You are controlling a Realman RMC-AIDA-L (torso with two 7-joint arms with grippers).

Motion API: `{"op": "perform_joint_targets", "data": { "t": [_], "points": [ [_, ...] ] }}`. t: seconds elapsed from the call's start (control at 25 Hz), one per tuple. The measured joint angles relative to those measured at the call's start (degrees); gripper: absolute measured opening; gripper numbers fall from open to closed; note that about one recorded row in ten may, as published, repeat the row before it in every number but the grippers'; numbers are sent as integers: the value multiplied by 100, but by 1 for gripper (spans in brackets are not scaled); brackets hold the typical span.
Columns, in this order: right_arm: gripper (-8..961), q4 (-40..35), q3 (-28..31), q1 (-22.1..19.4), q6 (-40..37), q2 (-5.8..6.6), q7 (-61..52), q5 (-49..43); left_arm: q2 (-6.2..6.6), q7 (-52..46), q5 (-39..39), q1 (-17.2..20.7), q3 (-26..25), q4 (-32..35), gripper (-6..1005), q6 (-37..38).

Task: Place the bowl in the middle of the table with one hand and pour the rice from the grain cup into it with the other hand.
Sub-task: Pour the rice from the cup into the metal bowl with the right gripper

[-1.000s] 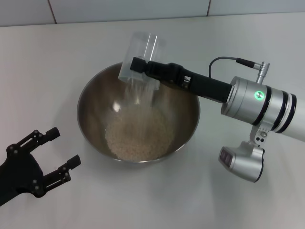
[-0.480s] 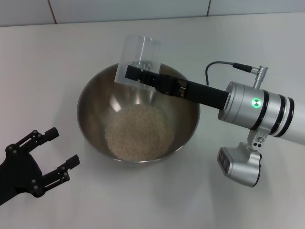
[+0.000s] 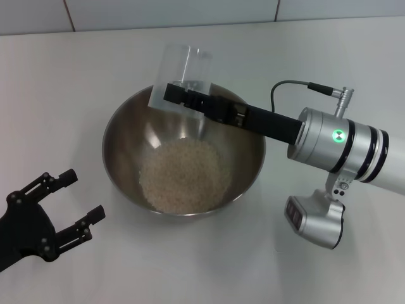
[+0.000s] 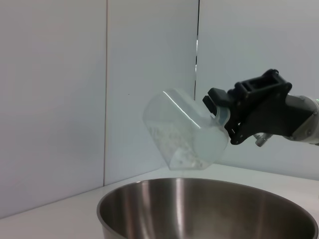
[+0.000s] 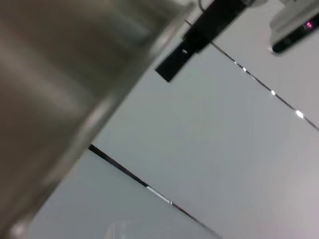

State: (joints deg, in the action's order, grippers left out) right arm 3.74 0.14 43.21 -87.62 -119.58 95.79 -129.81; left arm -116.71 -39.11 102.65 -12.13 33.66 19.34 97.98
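Right gripper [image 3: 172, 95] fingers clamp the tilted cup [image 3: 179, 76] over the bowl [image 3: 183, 152] rim at 12 o'clock; a few grains cling inside. Rice [image 3: 185, 176] sits piled in the bowl. Left gripper [image 3: 69, 199] idles at bowl's 8 o'clock, fingers spread wide, touching nothing.

No legible text, labels, brand marks, numbers or signs in any view. Checked surfaces: bowl [image 3: 183, 158], grain cup [image 3: 180, 73], counter [image 3: 76, 82], right arm housing [image 3: 342, 149] — all unmarked as far as can be read. Only sign-like feature: a small round green indicator light [image 3: 339, 135] on the right arm's silver wrist housing, carrying no readable character. In the right wrist view, a small pinkish light [image 5: 308, 25] sits on a dark device near the frame edge; no lettering can be made out there.
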Motion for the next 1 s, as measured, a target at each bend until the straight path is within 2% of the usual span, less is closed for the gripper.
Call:
{"op": "perform_joint_targets", "data": {
  "t": [0.2,0.36,0.4,0.48,0.52,0.56,0.64,0.72,0.76,0.8,0.84,0.92,1.0],
  "points": [
    [14,242,358,-38,-8,21,-1149,15,3,0,0,0,0,0,800,1],
    [14,361,665,-150,-14,23,-2827,18,8,0,0,0,0,8,800,4],
    [14,370,844,-213,-57,23,-3702,18,9,0,1,0,0,26,800,8],
    [14,372,923,-243,-93,25,-4087,19,9,0,2,0,0,35,800,14],
    [14,367,1103,-311,-191,33,-4980,18,15,0,4,0,0,45,800,25],
    [14,367,1103,-311,-191,33,-4980,18,15,0,4,0,0,45,800,25],
    [14,349,1254,-361,-229,41,-5711,18,43,-8,6,-3,1,52,800,33],
    [14,261,1385,-408,-242,48,-6991,18,67,-21,9,-20,6,48,800,39],
    [14,261,1385,-408,-242,48,-6991,18,70,-21,10,-23,7,47,800,41],
    [14,154,1403,-413,-234,49,-7886,19,76,-23,15,-31,27,47,800,43],
    [14,154,1403,-413,-234,49,-7886,19,76,-23,15,-31,27,47,800,43],
    [14,33,1385,-413,-184,49,-9039,4,78,-25,18,-33,73,52,800,45],
    [14,-9,1369,-405,-180,50,-9469,-15,78,-25,18,-33,82,53,800,46]
  ]
}}
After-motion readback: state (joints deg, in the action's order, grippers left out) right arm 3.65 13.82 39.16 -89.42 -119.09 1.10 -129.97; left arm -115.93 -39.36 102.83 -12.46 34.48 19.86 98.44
